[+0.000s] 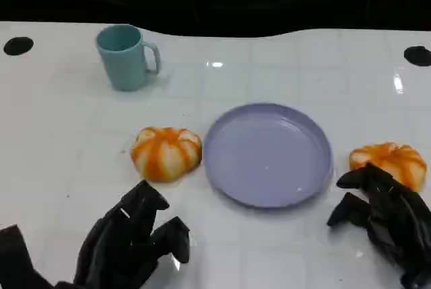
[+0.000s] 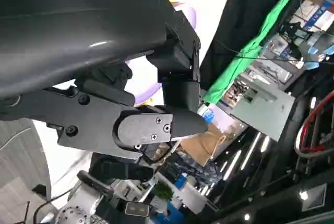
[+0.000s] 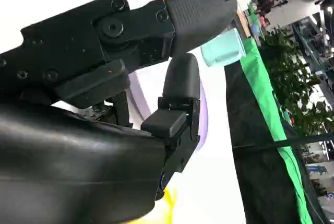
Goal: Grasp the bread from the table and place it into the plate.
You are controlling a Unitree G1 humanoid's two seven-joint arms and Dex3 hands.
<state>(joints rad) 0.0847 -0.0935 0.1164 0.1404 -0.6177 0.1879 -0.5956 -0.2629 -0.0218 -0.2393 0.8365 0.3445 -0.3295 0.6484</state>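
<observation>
Two round breads lie on the white table [image 1: 283, 248], each orange with pale stripes running down from the top, like a small pumpkin. One bread [image 1: 166, 153] sits just beside the left edge of the lilac plate [image 1: 268, 155]; the other bread [image 1: 390, 162] sits at the plate's right side, a little apart from it. No writing or label can be read on the breads, the plate or the light blue cup [image 1: 126, 56] standing far back on the left. The left hand [image 1: 128, 242] is near its bread, on the robot's side of it, not touching, fingers apart and holding nothing. The right hand [image 1: 384, 216] is right at the other bread, its fingers apart and holding nothing; whether a fingertip touches the bread I cannot tell.
</observation>
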